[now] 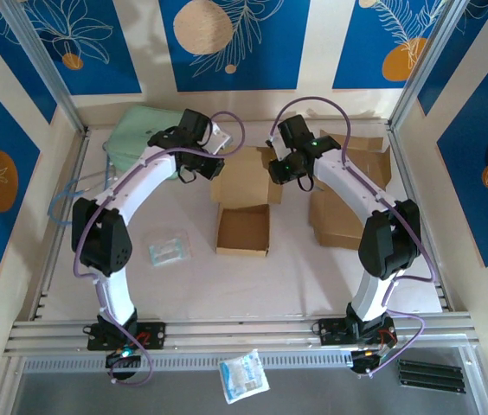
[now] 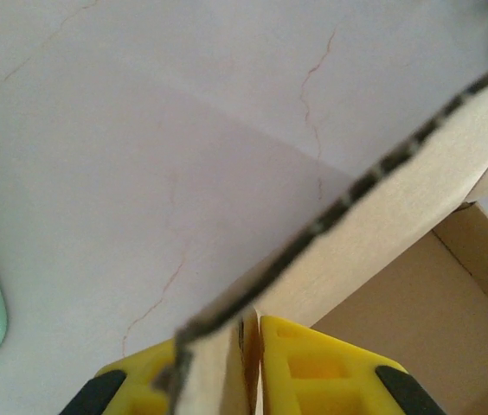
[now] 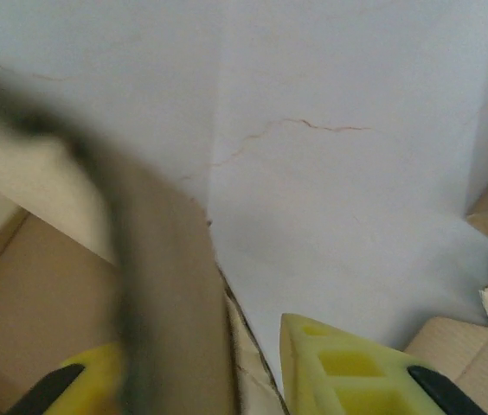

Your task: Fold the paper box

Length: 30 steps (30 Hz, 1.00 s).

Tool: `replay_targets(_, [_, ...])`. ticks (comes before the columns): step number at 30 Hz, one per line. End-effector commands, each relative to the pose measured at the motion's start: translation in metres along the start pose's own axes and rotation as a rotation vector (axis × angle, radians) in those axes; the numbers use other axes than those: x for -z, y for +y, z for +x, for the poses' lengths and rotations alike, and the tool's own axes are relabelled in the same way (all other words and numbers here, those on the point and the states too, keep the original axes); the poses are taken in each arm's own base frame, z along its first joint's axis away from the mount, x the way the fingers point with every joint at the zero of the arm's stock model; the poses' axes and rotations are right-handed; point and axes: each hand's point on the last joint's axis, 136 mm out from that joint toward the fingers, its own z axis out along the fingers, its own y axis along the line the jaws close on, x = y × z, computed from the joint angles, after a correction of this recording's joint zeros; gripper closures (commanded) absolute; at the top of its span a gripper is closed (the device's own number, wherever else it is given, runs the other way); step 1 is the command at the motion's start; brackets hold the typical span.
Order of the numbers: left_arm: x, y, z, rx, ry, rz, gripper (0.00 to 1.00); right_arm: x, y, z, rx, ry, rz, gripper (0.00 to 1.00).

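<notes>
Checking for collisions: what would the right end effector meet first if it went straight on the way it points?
The right end effector would first meet the box flap standing between its fingers, then probably the bare table; depth is unclear.

Left arm [image 1: 133,190]: white curved links, bulky black joint housings.
Right arm [image 1: 349,179]: same white and black, with a green light at the wrist.
Cables [image 1: 232,130]: purple, looping from base to wrist on each arm.
Bases [image 1: 123,333]: black, with small red parts.
Left gripper [image 2: 254,363]: yellow moulded fingers [image 2: 330,372], black patches at the outer corners.
Right gripper [image 3: 227,372]: likewise yellow with black.
</notes>
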Motion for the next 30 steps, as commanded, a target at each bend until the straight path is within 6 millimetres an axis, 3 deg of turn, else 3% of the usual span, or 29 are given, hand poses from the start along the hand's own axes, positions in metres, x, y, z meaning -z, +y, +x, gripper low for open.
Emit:
replay_targets(1, [0.01,0.002,-0.009,0.074,-0.027,-0.079,0.87,0.013,-0.007,-0.004,-0.125,-0.012,0.058,0.83])
replay_targets(3, [0.012,0.001,-0.019,0.12,-0.061,-0.101,0.86,0.014,-0.002,-0.012,-0.177,-0.058,0.056,0.91])
replay_targets(9, [0.021,0.013,-0.05,0.24,-0.197,-0.221,0.88,0.02,-0.008,-0.047,-0.326,-0.212,0.115,0.93])
replay_targets(16, [0.03,0.037,-0.087,0.345,-0.425,-0.326,0.88,0.012,-0.02,-0.084,-0.358,-0.347,0.125,0.95])
replay_targets(23, [0.009,0.045,-0.118,0.342,-0.562,-0.337,0.88,0.006,-0.045,-0.128,-0.257,-0.579,0.217,1.0])
replay_targets(30, [-0.022,0.053,-0.116,0.362,-0.6,-0.37,0.89,-0.015,-0.046,-0.135,-0.224,-0.711,0.247,1.0])
